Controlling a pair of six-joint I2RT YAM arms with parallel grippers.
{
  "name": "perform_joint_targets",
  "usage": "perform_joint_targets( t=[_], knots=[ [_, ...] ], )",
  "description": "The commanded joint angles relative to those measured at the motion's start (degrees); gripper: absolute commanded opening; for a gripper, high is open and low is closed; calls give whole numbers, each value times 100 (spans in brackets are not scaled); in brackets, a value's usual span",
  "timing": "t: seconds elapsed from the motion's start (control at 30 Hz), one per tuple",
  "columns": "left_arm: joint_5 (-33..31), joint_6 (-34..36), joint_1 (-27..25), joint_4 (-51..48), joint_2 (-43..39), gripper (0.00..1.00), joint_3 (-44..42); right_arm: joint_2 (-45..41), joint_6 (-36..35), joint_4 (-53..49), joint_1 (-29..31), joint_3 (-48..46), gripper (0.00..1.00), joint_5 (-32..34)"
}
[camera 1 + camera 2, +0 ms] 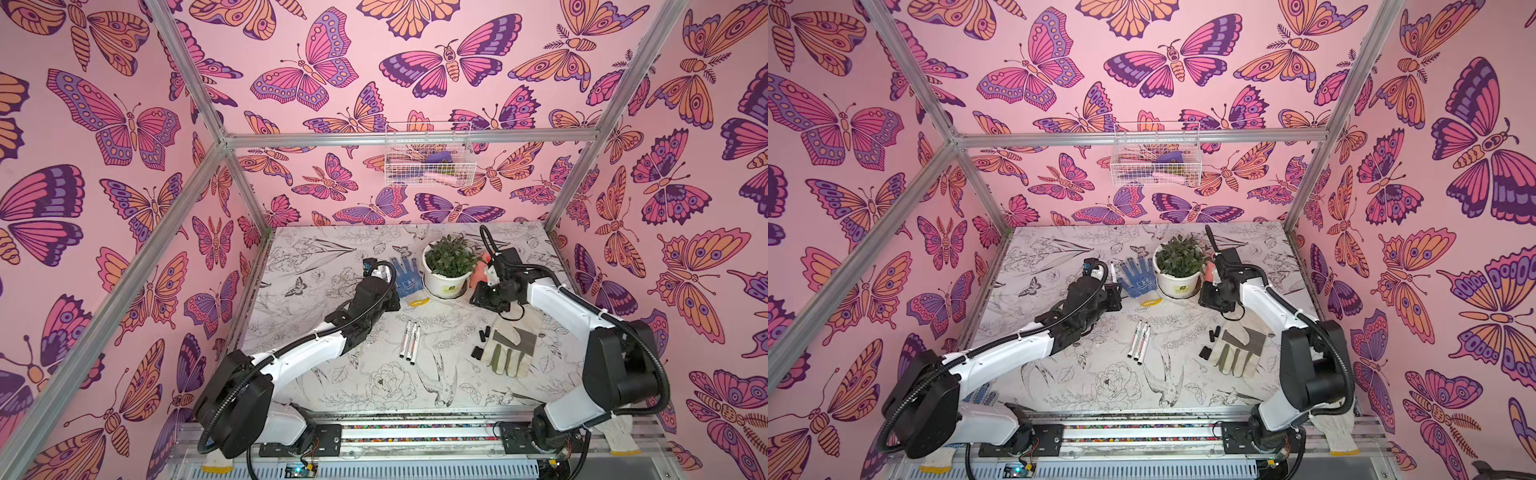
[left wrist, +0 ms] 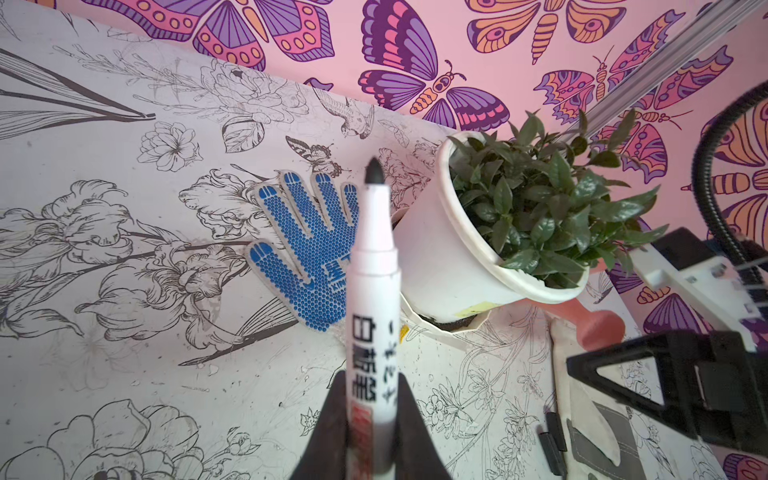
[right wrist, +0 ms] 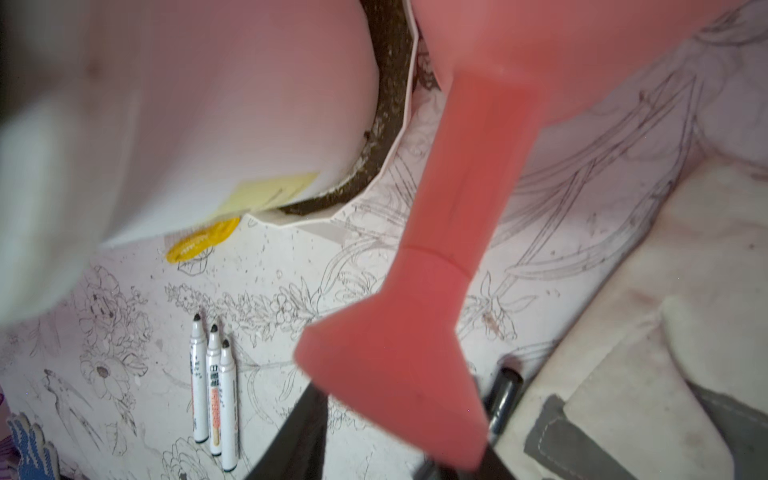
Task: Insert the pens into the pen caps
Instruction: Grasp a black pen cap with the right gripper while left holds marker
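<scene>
Jaws: left gripper [image 2: 370, 401] clenched a slim white marker pen [image 2: 374, 266]; right gripper's [image 3: 390, 444] state could not be told.
Pot: round white plastic pot [image 1: 446, 287], centre of a top view, held a green leafy plant [image 1: 451, 254].
Arms: both reached inward, flanking it.

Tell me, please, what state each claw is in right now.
Left claw: closed on a pen.
Right claw: cannot be told.

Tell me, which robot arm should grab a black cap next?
Probably the right. The left gripper is shut on an uncapped pen, so it is busy. The right gripper hangs nearer the pen caps, which lie beside the work glove on its side.
</scene>
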Motion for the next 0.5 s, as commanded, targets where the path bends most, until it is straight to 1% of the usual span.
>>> perform_joint_targets(
  t=[0.0,0.17,0.23,0.37,0.47],
  knots=[
    [16,51,12,-103,-5,0,13,328,20,242,-163,374,41,206],
    [124,75,-9,-134,97,0,133,771,62,414,-402,706,42,216],
    [146,118,-16,-145,114,0,159,817,0,369,-427,821,45,184],
    [120,208,-48,-165,89,0,153,427,71,540,-425,609,55,-15],
    [120,218,-48,-166,68,0,118,-58,144,507,-420,304,61,62]
  ],
)
